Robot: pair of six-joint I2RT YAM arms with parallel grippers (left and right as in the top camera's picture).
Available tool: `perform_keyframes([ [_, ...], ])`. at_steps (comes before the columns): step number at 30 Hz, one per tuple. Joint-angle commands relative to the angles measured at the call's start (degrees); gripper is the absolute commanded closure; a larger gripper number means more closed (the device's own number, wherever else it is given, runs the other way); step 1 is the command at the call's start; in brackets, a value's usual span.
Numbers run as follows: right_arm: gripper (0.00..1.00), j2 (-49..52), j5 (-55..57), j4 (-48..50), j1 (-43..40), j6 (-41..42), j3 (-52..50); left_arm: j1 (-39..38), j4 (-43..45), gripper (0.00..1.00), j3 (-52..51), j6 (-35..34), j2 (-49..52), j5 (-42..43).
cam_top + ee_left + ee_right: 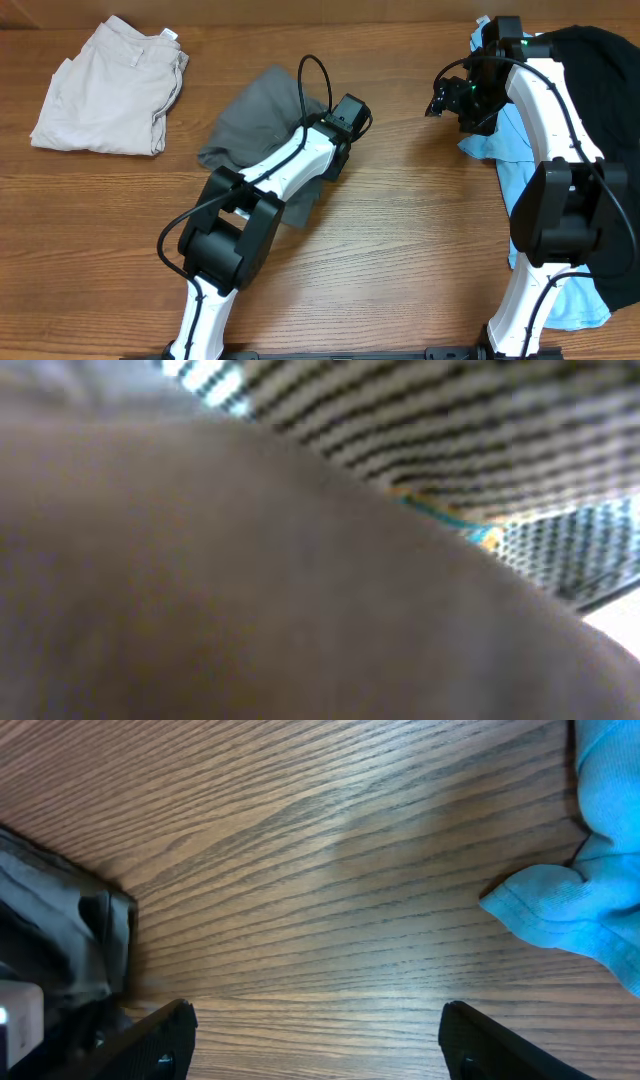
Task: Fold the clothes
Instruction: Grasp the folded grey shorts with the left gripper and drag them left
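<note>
Though crowded at both edges, counted four garments (105, 90); found right claw (315, 1020) open over bare wood (330, 850), left claw (340, 145) down in grey shorts (250, 120), grip impossible to tell.

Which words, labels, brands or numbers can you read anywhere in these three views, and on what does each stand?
None can be read.
The pale tag on the beige shorts is too small to read.
The light-blue T-shirt shows no lettering here.
The left wrist view is too blurred to read anything.
</note>
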Motion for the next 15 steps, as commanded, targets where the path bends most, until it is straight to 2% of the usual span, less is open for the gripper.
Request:
perform_keyframes([
  [1, 0.18, -1.05, 0.09, 0.15, 0.11, 0.28, 1.22, 1.27, -1.11, 0.96, -4.2, 0.26, 6.56, -1.81],
  [3, 0.18, -1.05, 0.09, 0.04, 0.11, 0.28, 1.22, 1.44, -1.77, 0.96, -3.28, 0.72, 6.54, -2.03],
  [5, 0.18, -1.05, 0.11, -0.09, 0.11, 0.26, 1.22, 2.75, -8.24, 0.96, 2.67, 0.98, 5.81, -3.54],
  [10, 0.18, -1.05, 0.11, -0.09, 0.11, 0.26, 1.22, 6.36, -17.55, 0.96, 14.8, 2.95, 2.08, -5.01],
  [15, 0.18, -1.05, 0.11, -0.07, 0.11, 0.24, 1.22, 10.88, -22.49, 0.96, 24.52, 4.15, -2.21, -4.76],
])
